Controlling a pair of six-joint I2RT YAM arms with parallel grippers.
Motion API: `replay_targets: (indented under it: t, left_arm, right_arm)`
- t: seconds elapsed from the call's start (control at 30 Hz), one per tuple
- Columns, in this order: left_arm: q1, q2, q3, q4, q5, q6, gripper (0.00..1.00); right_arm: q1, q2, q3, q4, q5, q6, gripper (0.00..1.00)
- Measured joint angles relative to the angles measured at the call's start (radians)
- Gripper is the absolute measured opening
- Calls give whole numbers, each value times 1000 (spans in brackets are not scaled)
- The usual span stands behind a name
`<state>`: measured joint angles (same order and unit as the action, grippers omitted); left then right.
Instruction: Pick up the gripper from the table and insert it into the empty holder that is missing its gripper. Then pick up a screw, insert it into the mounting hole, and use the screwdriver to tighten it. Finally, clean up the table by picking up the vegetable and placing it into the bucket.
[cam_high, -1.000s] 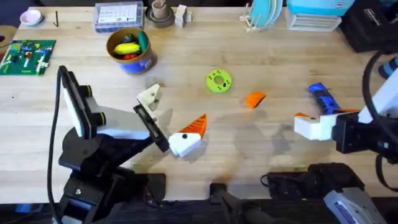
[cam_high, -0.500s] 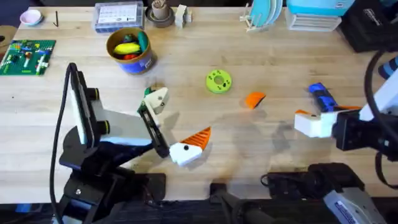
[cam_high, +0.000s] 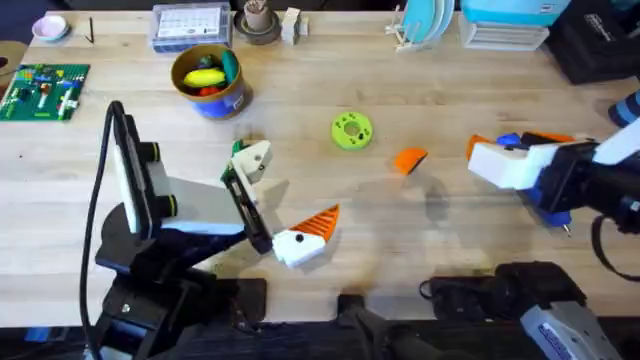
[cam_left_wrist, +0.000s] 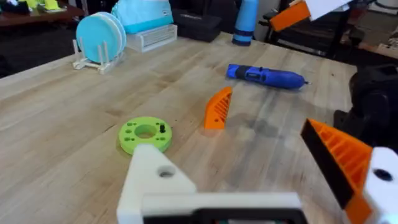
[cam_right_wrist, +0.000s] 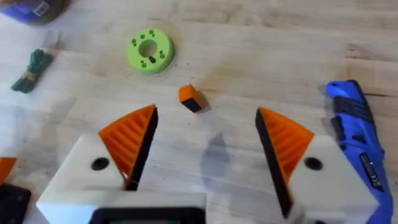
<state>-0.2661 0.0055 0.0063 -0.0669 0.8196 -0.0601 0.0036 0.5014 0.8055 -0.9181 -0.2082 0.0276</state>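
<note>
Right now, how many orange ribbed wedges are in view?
4: one loose wedge on the table, one on the left gripper, two on the right gripper.

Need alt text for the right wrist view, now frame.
The right hand is open above the wooden table, its orange ribbed pads apart. Beyond it lie a loose orange wedge, a green disc and a blue screwdriver.
</note>
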Motion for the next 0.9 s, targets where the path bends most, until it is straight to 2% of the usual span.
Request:
replay_targets:
  t: [0.2, 0.4, 0.53, 0.7, 0.9]
  left_arm:
    - [0, 0, 0, 0, 0, 0, 992]
    - [0, 0, 0, 0, 0, 0, 992]
    - [0, 0, 0, 0, 0, 0, 992]
    - [0, 0, 0, 0, 0, 0, 992]
    - [0, 0, 0, 0, 0, 0, 992]
  right_arm:
    - [42, 83, 1, -27, -47, 0, 994]
    - [165, 308, 2, -23, -74, 0, 994]
    - [193, 441, 2, -1, -85, 0, 994]
    - [221, 570, 2, 16, -25, -13, 994]
    - [299, 701, 2, 96, 54, -28, 995]
